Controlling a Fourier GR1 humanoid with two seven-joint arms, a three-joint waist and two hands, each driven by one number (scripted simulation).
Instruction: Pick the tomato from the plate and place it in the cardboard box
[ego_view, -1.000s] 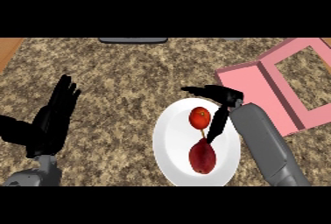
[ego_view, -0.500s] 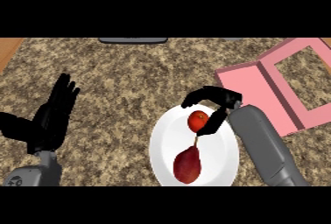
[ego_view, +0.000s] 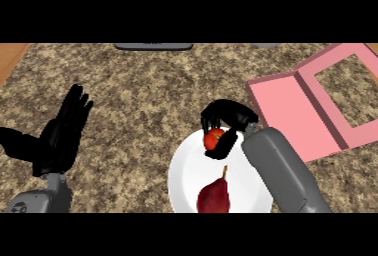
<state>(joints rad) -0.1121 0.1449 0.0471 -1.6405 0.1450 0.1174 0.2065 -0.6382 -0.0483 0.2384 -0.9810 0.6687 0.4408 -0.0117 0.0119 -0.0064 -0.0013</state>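
Your right hand (ego_view: 230, 120) is curling round the tomato (ego_view: 215, 138) on the white plate (ego_view: 188, 175) at lower center; a dark red pear (ego_view: 214, 194) is lying there too. The pink box (ego_view: 295, 117) is sitting open at right. Your left hand (ego_view: 63, 132) is resting open at left.

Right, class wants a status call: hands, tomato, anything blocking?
Right hand curled round tomato, over plate. Left hand open, resting at left. Dark red fruit on plate. Pink box open, path unobstructed.

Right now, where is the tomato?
In the head view, the tomato sits at the white plate's upper edge, inside the right hand's curled fingers, left of the pink box.
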